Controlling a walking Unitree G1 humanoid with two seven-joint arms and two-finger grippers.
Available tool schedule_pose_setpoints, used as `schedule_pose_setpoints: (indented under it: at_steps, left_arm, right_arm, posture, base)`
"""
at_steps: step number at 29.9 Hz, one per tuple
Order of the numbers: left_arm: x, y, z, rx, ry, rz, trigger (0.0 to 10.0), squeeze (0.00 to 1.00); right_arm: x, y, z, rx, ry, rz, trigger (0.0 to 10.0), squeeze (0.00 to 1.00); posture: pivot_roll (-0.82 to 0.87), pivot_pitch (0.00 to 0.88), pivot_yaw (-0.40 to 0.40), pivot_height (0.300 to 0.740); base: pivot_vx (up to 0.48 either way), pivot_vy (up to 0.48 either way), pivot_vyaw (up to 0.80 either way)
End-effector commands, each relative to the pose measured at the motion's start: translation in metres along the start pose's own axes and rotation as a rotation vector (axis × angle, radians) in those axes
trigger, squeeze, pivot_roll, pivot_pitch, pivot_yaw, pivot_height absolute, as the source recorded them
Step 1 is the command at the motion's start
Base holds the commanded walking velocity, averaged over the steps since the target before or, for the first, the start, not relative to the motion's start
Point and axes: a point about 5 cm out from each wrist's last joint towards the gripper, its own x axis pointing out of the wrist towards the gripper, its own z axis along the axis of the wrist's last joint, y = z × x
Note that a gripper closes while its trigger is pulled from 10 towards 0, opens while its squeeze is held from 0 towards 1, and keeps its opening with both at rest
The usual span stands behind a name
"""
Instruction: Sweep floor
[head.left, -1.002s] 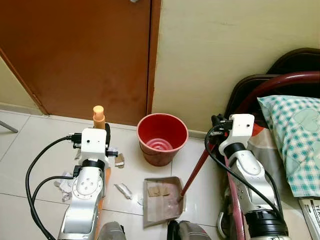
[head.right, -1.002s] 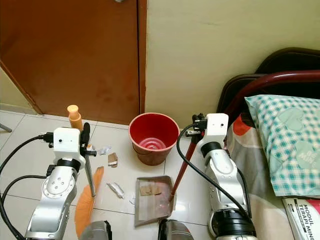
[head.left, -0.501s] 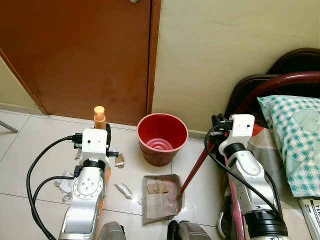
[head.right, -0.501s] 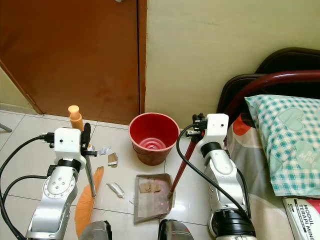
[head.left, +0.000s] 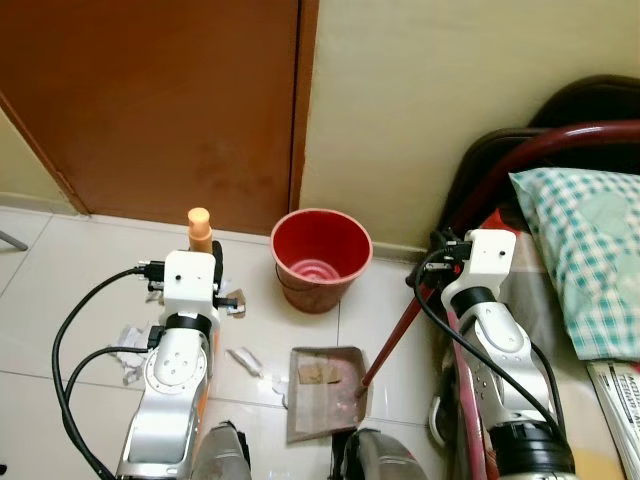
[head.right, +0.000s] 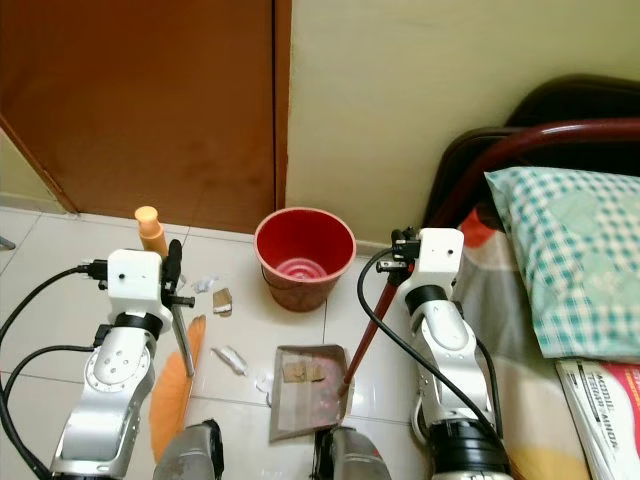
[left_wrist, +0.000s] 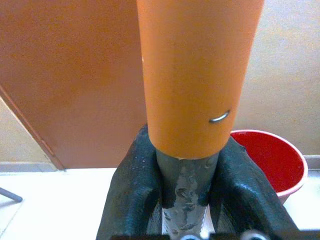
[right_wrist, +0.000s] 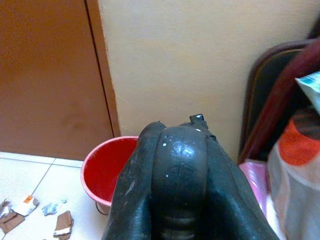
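Left claw: clenched on the broom handle, its two black fingers pressed to the grey shaft just under the orange grip.
Broom: its orange bristle head rests on the floor well left of the red bucket, with the shaft leaning up to the left claw.
Right claw: closed tight around a dark rounded end, most likely the top of the dustpan's handle, though the wrist view is too close to be sure.
Dustpan: grey, lying flat on the floor just in front of the red bucket, with its dark red handle slanting up to the right claw.
In the dustpan: a few brown scraps.
Litter: brown and white bits scattered on the floor left of the red bucket, between it and the broom.
Red bucket: upright by the wall, beside the brown door.
Bed: right of the red bucket, bearing a green checked pillow.
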Motion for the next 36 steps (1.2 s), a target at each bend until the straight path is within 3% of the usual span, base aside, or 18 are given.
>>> schedule_pose_setpoints:
  at_steps: [1, 18, 28, 32, 36]
  left_arm:
    - [-0.003, -0.001, -0.001, -0.004, 0.014, -0.009, 10.0, 0.00]
    - [-0.001, 0.001, 0.003, 0.005, 0.013, -0.010, 10.0, 0.00]
    - [-0.013, 0.003, -0.005, -0.012, 0.029, 0.000, 10.0, 0.00]
    - [-0.014, 0.002, -0.009, -0.007, 0.034, -0.007, 10.0, 0.00]
    - [-0.008, 0.004, -0.010, -0.012, 0.032, 0.015, 10.0, 0.00]
  right_arm:
    - [-0.001, -0.004, 0.006, -0.003, -0.031, -0.014, 10.0, 0.00]
    - [0.003, -0.011, 0.013, -0.006, -0.057, -0.047, 10.0, 0.00]
    - [0.004, -0.013, 0.022, 0.019, -0.084, -0.064, 10.0, 0.00]
    - [0.010, -0.008, 0.034, 0.050, -0.129, -0.060, 10.0, 0.00]
    - [0.025, -0.002, 0.061, 0.077, -0.202, -0.037, 10.0, 0.00]
  posture:
    - [0.07, 0.123, -0.056, 0.740]
    - [0.07, 0.120, -0.048, 0.740]
    - [0.05, 0.076, -0.040, 0.740]
    - [0.05, 0.049, -0.035, 0.740]
    - [0.04, 0.043, -0.039, 0.740]
  base:
    - [-0.285, 0.000, 0.00]
    - [-0.016, 0.000, 0.00]
    - [0.000, 0.000, 0.00]
    - [0.000, 0.000, 0.00]
    - [0.000, 0.000, 0.00]
